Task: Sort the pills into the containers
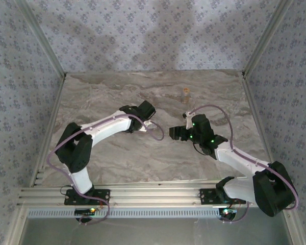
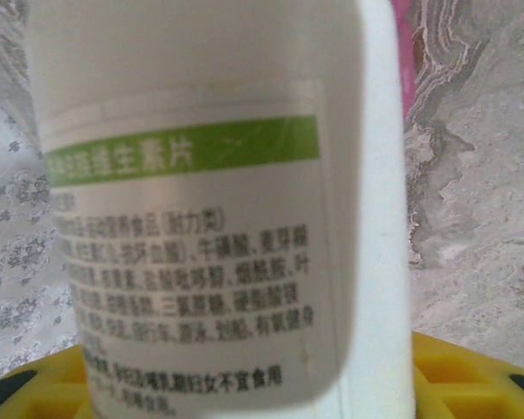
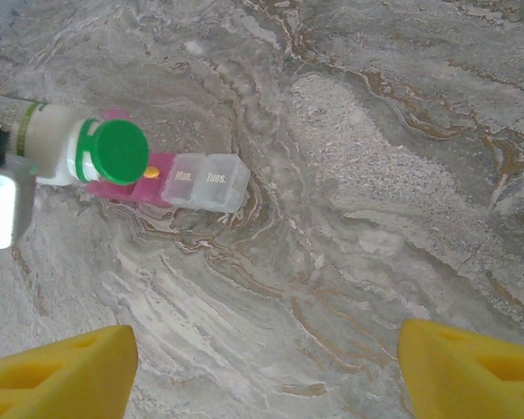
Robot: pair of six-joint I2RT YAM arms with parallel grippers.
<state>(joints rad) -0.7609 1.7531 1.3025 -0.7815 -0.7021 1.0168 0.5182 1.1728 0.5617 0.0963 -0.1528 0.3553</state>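
Observation:
A white bottle (image 2: 210, 218) with a green label band stands close before the left wrist camera, and my left gripper (image 2: 244, 388) is shut on it between its yellow fingers (image 2: 472, 375). In the right wrist view the same bottle (image 3: 57, 144) lies tilted, its green cap (image 3: 115, 150) over the pink end of the pink-and-clear pill case (image 3: 205, 182). A small orange pill (image 3: 151, 173) rests on the case beside the cap. My right gripper (image 3: 266, 371) hangs open over bare table, right of the case. A tiny amber vial (image 1: 185, 92) stands farther back.
The marble table (image 1: 117, 163) is walled by patterned panels (image 1: 20, 102) on the left, back and right. An aluminium rail (image 1: 153, 196) runs along the near edge. Both arms (image 1: 99, 127) meet near the table's middle.

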